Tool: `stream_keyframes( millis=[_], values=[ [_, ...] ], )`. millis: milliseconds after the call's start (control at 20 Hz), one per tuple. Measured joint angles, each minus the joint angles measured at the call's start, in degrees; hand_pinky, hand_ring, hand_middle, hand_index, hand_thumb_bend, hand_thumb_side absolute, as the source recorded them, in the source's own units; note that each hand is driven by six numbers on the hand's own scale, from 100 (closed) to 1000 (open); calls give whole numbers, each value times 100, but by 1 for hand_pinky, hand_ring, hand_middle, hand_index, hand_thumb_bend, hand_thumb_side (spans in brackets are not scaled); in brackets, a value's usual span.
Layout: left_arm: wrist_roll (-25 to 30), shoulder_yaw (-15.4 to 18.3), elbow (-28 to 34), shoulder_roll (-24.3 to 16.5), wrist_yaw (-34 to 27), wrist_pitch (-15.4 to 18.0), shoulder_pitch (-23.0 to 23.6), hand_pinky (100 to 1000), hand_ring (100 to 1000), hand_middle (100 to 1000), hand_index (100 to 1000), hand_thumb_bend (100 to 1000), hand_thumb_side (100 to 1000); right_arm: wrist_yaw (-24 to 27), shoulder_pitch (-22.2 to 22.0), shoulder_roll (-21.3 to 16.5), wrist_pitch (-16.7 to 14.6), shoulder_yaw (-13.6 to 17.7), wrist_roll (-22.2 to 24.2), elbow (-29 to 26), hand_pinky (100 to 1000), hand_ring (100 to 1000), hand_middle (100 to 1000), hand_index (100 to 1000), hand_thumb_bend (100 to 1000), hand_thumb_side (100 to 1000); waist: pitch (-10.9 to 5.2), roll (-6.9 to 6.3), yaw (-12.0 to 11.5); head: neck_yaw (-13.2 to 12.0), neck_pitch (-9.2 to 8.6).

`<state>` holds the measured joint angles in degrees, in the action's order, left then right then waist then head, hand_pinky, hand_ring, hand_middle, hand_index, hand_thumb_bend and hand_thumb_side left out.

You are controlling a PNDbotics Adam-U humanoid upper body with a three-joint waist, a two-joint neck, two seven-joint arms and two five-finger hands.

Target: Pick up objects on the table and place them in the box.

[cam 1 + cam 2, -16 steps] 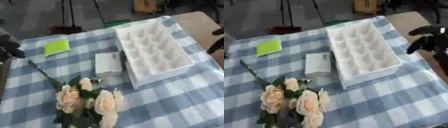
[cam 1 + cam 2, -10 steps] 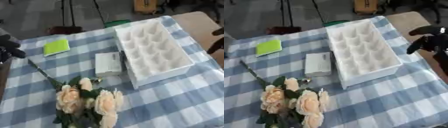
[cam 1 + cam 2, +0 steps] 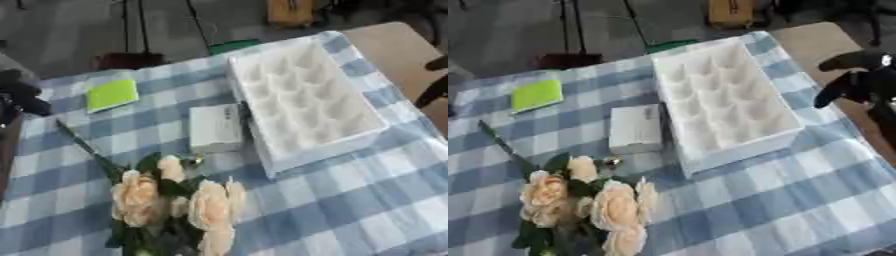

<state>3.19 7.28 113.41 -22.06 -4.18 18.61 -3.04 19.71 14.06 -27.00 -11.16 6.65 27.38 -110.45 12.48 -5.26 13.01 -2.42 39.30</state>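
A white box with several moulded compartments lies on the checked table, right of middle. Touching its left wall is a small flat white carton. A green pad lies at the far left. A bunch of cream roses with a long dark stem lies at the front left. My left hand shows as a dark blurred shape at the table's left edge, apart from all of these. My right hand hovers off the box's right side over the table edge, fingers relaxed and pointing sideways toward the box, holding nothing.
The blue-and-white checked cloth is bare at the front right. A brown tabletop shows beyond the cloth at the far right. Dark stands and a brown carton stand on the floor behind the table.
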Motion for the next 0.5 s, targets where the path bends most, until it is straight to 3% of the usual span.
stream_keyframes(
  millis=[50, 100, 250, 300, 350, 400, 450, 500],
  values=[
    [42, 0, 0, -7, 30, 41, 0, 588, 590, 621, 837, 228, 725, -1, 0, 0, 1, 1, 1, 0, 578, 591, 744, 791, 100, 738, 1, -2, 5, 1, 0],
    [99, 0, 0, -18, 80, 98, 4, 604, 597, 634, 844, 237, 647, -1, 0, 0, 2, 1, 2, 0, 578, 591, 744, 789, 100, 738, 2, -3, 10, 3, 0],
    [386, 1, 0, -291, 452, 436, 85, 621, 606, 648, 852, 262, 583, -5, 0, 0, 6, 1, 7, 0, 578, 590, 744, 788, 100, 738, 3, -27, 28, 13, 1],
    [454, 5, 0, -416, 631, 552, 117, 656, 630, 680, 869, 350, 488, -7, 0, 0, 7, 1, 8, 0, 578, 590, 744, 787, 100, 737, 3, -32, 29, 18, 1],
    [519, 6, 0, -559, 844, 674, 143, 660, 634, 685, 871, 359, 481, -7, 0, 0, 6, 1, 10, 0, 579, 590, 744, 787, 100, 737, 3, -35, 34, 22, 1],
    [585, 6, 0, -737, 1092, 804, 162, 703, 671, 725, 887, 461, 418, -8, 0, 0, 4, 1, 14, 0, 579, 590, 744, 786, 100, 736, 3, -35, 42, 28, 1],
    [659, 7, 0, -935, 1380, 936, 167, 703, 671, 725, 887, 461, 418, -9, -1, 0, 2, 1, 17, 0, 579, 590, 744, 786, 100, 736, 2, -38, 48, 34, 1],
    [729, 6, 0, -1135, 1685, 1059, 167, 741, 705, 757, 899, 582, 420, -11, -2, 0, 1, 1, 19, 0, 579, 589, 744, 785, 100, 737, 2, -43, 59, 43, 2]
  ],
)
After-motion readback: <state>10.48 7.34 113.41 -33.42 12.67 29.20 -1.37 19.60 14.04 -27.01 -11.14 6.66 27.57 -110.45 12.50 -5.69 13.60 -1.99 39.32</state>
